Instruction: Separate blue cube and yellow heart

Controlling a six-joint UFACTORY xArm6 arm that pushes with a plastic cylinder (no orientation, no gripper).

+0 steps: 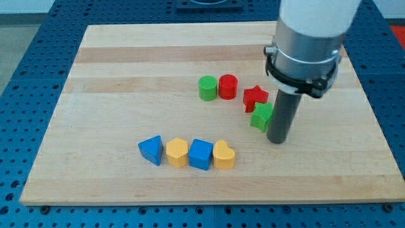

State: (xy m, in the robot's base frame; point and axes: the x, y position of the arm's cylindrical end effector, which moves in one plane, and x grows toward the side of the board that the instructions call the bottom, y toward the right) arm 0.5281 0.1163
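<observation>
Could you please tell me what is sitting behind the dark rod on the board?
A green star sits just left of my tip, its right edge hidden by the rod. A red star lies above it. Anything directly behind the rod is covered.

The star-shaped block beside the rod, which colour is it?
Green star, seen in the camera view.

green star (pixel 260 116) (right side) behind the rod (pixel 282 117)

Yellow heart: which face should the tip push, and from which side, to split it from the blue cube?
Push the yellow heart on its upper edge, coming from the view's top. Its left side touches the blue cube, so a downward shove slides it off. My tip now sits up-right of it, beside the green star.
</observation>
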